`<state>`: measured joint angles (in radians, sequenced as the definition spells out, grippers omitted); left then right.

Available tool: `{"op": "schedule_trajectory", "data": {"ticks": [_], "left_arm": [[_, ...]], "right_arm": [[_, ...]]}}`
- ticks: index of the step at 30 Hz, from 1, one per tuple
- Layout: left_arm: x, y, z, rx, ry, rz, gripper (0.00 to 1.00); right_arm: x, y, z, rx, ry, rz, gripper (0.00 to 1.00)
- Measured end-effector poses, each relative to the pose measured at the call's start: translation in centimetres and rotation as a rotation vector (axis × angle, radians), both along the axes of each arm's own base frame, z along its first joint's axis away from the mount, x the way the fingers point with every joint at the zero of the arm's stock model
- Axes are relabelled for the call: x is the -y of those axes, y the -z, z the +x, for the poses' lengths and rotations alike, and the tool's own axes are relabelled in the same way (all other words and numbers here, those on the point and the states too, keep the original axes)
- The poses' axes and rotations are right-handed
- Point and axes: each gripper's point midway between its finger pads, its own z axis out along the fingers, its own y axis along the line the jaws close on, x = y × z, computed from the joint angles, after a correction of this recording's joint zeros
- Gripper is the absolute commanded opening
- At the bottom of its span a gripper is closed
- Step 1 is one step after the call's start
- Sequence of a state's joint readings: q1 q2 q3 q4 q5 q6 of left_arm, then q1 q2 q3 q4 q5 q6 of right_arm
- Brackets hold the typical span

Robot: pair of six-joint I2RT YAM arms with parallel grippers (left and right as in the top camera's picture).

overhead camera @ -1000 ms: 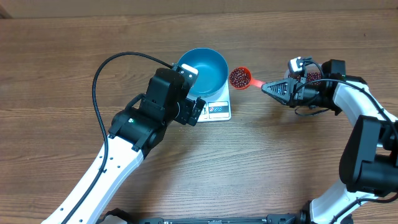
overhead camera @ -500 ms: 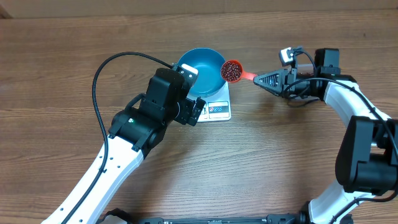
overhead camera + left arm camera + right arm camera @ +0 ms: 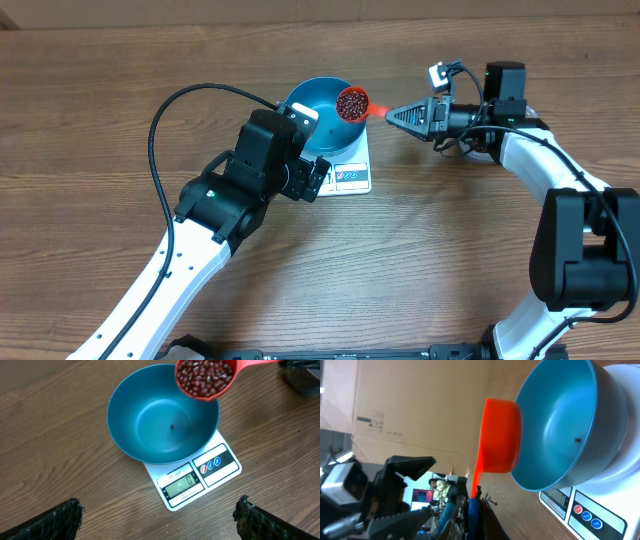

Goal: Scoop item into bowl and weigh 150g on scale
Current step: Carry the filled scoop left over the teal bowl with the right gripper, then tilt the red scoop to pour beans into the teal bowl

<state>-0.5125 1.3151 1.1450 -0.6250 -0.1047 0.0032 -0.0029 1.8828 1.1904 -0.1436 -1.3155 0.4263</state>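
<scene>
The blue bowl [image 3: 322,118] sits on the white scale [image 3: 353,177], whose display [image 3: 183,482] shows zero. One bean [image 3: 172,426] lies on the bowl's bottom. An orange-red scoop [image 3: 352,103], heaped with dark red-brown beans [image 3: 205,375], hangs level over the bowl's right rim. My right gripper [image 3: 396,114] is shut on the scoop's handle [image 3: 476,472], to the right of the bowl. My left gripper [image 3: 159,510] is open and holds nothing, hovering over the scale's left edge. In the right wrist view the scoop [image 3: 500,435] shows from below beside the bowl [image 3: 560,420].
The left arm's black cable [image 3: 170,110] loops over the table to the left of the bowl. A dark shape [image 3: 305,380] shows at the top right edge of the left wrist view. Bare wooden tabletop [image 3: 420,250] lies in front of the scale.
My right gripper has carried the full scoop leftwards, from beside the scale to above the bowl's right rim. The left arm and the bowl have not moved.
</scene>
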Motion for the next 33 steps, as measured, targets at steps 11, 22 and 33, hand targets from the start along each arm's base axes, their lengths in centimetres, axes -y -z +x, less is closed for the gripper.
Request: {"op": "schedule_trajectory", "data": {"ticks": [11, 22, 33], "left_arm": [[0.0, 0.0, 0.0, 0.001, 0.0, 0.0, 1.0], [0.0, 0.0, 0.0, 0.0, 0.0, 0.0, 0.99], [0.0, 0.0, 0.0, 0.0, 0.0, 0.0, 0.99]], "right_arm": [[-1.1, 2.6, 1.7, -0.001, 0.108, -0.158, 0.04], [-2.0, 3.1, 2.1, 0.213, 0.074, -0.251, 0.04], [-2.8, 3.1, 1.8, 0.444, -0.008, -0.304, 0.04]]}}
